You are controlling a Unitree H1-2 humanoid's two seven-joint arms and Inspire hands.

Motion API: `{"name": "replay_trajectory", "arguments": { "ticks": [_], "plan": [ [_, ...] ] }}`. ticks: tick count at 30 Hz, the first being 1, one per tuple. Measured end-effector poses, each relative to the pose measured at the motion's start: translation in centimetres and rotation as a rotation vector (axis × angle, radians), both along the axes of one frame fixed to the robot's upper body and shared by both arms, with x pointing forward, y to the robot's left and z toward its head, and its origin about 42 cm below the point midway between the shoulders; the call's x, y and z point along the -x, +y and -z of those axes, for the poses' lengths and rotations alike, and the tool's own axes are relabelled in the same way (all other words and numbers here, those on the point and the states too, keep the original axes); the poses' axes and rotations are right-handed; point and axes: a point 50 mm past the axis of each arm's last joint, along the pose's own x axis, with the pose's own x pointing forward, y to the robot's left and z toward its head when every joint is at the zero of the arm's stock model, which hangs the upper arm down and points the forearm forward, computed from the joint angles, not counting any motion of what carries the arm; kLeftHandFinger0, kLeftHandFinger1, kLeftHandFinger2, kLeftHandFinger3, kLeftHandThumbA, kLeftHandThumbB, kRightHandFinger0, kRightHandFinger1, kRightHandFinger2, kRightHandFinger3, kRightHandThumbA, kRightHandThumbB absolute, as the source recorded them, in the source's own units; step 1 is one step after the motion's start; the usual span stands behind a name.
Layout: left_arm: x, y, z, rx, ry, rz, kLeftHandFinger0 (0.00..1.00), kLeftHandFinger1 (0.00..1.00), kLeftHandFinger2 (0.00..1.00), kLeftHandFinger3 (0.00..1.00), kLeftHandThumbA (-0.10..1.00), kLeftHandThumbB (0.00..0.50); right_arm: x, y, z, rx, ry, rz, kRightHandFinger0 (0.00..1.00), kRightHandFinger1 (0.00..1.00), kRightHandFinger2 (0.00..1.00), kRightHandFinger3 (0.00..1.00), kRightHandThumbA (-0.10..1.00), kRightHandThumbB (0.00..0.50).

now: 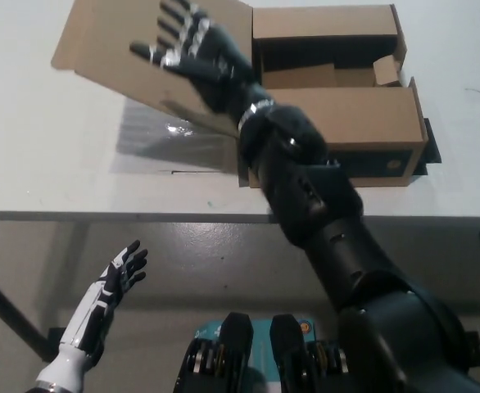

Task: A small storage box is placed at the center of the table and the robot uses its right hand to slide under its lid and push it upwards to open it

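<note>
Box [338, 98] open on the bench [52, 164], brown cardboard.
Lid [125, 49] swung left; right hand [195, 53] spread, empty, over it.

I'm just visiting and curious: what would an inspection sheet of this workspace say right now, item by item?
Surface: white table, with a shiny clear patch to the left of the box.
Job's things: brown cardboard storage box on the table; its lid is swung out to the left, so the inside shows.
Clutter: a small cardboard piece inside the box.
Hands: black right hand lies over the opened lid, fingers spread, holding nothing; white left hand rests below the table edge, fingers apart.
Cables: nothing seen.
Surroundings: grey floor and a dark table leg under the table.
</note>
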Motion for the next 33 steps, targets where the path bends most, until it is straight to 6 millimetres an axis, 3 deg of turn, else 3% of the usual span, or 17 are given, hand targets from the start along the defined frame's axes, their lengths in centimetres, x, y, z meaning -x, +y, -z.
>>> {"name": "replay_trajectory", "arguments": {
  "ticks": [4,5,6,13,17,19,24,29,33],
  "plan": [
    [0.0,0.0,0.1,0.000,0.004,-0.001,1.00,1.00,1.00,1.00,1.00,0.295,0.7,-0.6,-3.9,-0.054,-0.105,-0.004,1.00,1.00,1.00,1.00,1.00,0.388],
    [0.0,0.0,0.1,0.000,0.006,-0.001,1.00,1.00,1.00,1.00,1.00,0.291,1.0,-0.8,-4.8,-0.067,-0.131,-0.004,1.00,1.00,1.00,1.00,1.00,0.478],
    [0.0,0.0,0.1,0.000,0.007,-0.001,1.00,1.00,1.00,1.00,1.00,0.290,1.2,-1.0,-5.5,-0.077,-0.151,-0.002,1.00,1.00,1.00,1.00,1.00,0.371],
    [0.1,0.1,0.3,0.000,0.018,-0.004,1.00,1.00,1.00,1.00,1.00,0.292,3.3,-4.4,-10.6,-0.148,-0.321,0.046,1.00,1.00,1.00,1.00,1.00,0.354],
    [0.1,0.1,0.5,0.000,0.025,-0.005,1.00,1.00,1.00,1.00,1.00,0.275,4.6,-7.3,-11.4,-0.162,-0.401,0.095,1.00,1.00,1.00,1.00,1.00,0.361],
    [0.2,0.1,0.5,0.000,0.028,-0.006,1.00,1.00,1.00,1.00,1.00,0.278,5.2,-8.9,-11.2,-0.160,-0.427,0.124,1.00,1.00,1.00,1.00,1.00,0.367],
    [0.2,0.1,0.6,0.000,0.032,-0.007,1.00,1.00,1.00,1.00,1.00,0.280,7.5,-14.9,-8.5,-0.125,-0.480,0.243,1.00,1.00,1.00,1.00,1.00,0.328],
    [0.2,0.1,0.7,0.000,0.033,-0.007,1.00,1.00,1.00,1.00,1.00,0.274,11.4,-21.1,-3.6,-0.057,-0.482,0.376,1.00,1.00,1.00,1.00,1.00,0.352],
    [0.2,0.1,0.7,0.001,0.033,-0.007,1.00,1.00,1.00,1.00,1.00,0.275,16.4,-25.6,1.4,0.033,-0.443,0.485,1.00,1.00,1.00,1.00,1.00,0.328]
  ]
}}
